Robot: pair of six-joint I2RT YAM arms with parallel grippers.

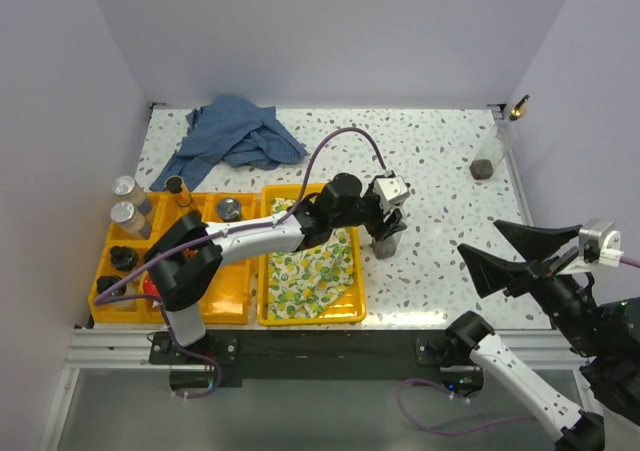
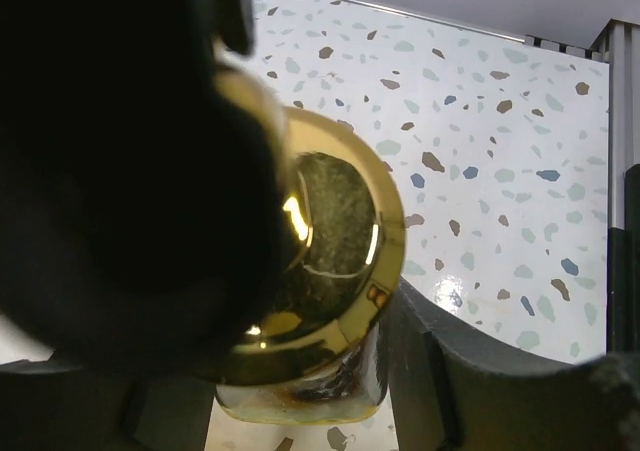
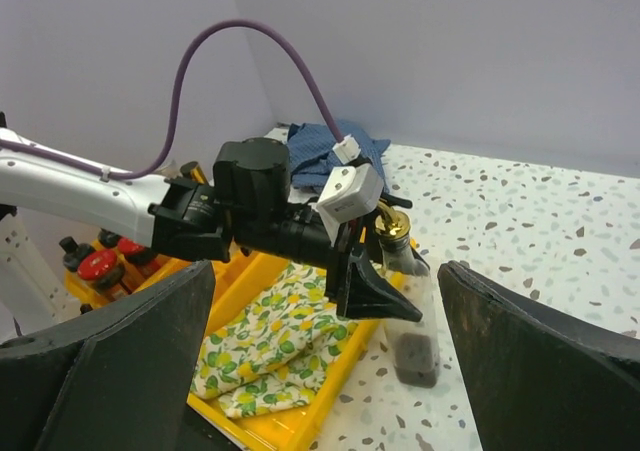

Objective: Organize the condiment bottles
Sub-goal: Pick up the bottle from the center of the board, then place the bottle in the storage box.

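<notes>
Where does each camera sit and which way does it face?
Top external: above and behind, looking down at the table; left arm and right arm show.
Left wrist: close by, looking across and down at the bottle and its gold pourer; own fingers flank it.
Right wrist: raised, facing the left arm across the table; own open fingers frame it.
Shared: top and right wrist show the left gripper around the bottle.

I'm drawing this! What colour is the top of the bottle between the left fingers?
Shiny gold top, seen best in the left wrist view.
</notes>
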